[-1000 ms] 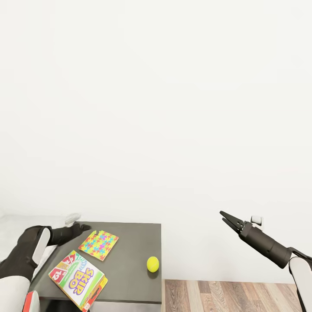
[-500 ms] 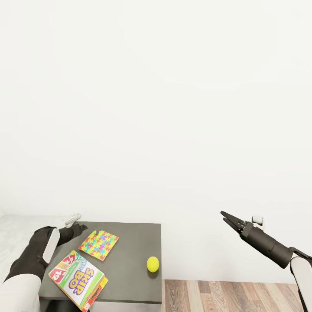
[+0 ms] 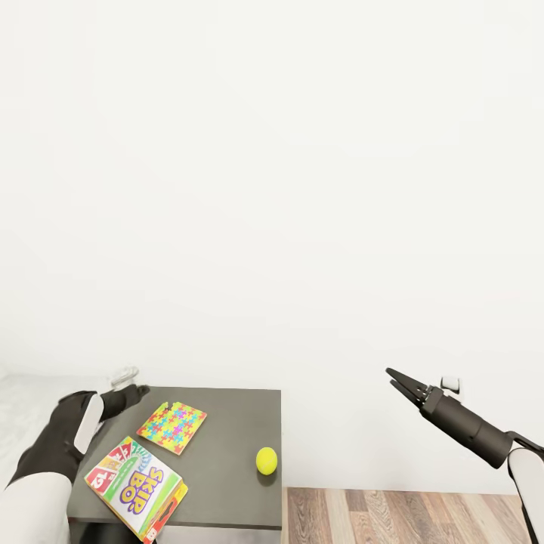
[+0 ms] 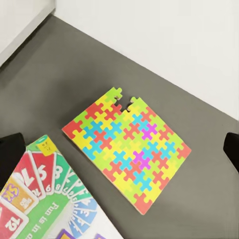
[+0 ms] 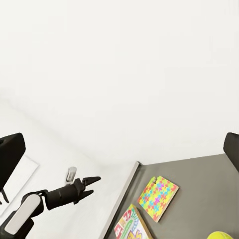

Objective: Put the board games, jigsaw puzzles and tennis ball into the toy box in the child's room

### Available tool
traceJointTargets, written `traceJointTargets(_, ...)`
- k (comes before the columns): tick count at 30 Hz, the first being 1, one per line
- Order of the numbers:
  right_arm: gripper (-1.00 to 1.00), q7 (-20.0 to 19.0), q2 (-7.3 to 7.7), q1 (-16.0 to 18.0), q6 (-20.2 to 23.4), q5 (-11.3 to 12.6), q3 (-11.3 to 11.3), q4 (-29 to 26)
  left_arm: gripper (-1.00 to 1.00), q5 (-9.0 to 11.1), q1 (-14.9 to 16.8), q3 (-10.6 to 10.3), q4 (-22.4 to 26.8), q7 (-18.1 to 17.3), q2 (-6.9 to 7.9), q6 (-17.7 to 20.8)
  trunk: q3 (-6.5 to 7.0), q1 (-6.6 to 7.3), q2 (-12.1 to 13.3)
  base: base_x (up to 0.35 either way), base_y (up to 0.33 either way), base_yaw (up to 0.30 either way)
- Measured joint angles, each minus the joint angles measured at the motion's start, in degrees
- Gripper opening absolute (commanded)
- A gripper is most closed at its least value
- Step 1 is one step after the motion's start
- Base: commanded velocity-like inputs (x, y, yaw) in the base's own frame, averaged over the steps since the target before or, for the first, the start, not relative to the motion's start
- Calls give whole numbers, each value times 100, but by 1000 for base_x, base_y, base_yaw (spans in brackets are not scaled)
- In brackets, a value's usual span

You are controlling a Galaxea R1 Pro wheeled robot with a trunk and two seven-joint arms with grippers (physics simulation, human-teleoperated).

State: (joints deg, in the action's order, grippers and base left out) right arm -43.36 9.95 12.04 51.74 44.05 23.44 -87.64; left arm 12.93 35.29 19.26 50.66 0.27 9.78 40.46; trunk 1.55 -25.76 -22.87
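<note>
Your left arm (image 3: pixel 64 442) pulls back and lifts toward 11 o'clock; the left gripper (image 3: pixel 134 392) now sits just off the dark table's (image 3: pixel 227 483) far-left corner.

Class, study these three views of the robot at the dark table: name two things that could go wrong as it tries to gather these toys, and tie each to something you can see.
1. The tennis ball sits loose near the dark table's front right corner; a nudge could roll it onto the wood floor.
2. The SKIP-BO box overhangs the table's front edge, so a clumsy grasp might tip it off.
3. The jigsaw puzzle lies thin and flat, so the left gripper may slide over it rather than lift it.
</note>
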Motion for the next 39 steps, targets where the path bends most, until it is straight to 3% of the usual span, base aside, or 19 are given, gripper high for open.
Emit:
traceJointTargets(4,100,-10,5,0,1,7,26,-5,100,-33,190,19,-167,434,11,-272,0,0,0,0,0,0)
traceJointTargets(8,100,-35,7,-2,8,9,75,-8,100,-20,404,14,-748,1064,-39,-739,-1,0,1,0,0,0)
traceJointTargets(10,100,-46,7,-2,9,11,91,-8,100,-18,470,11,-918,1193,-68,-840,-7,0,1,0,0,0)
traceJointTargets(28,100,-61,3,-3,18,25,111,0,100,-18,539,15,-1117,1329,-98,-964,-163,0,1,0,0,0)
traceJointTargets(39,100,-67,-2,-5,10,21,111,28,100,-37,537,16,-1119,1330,-41,-1110,-258,1,8,0,0,0)
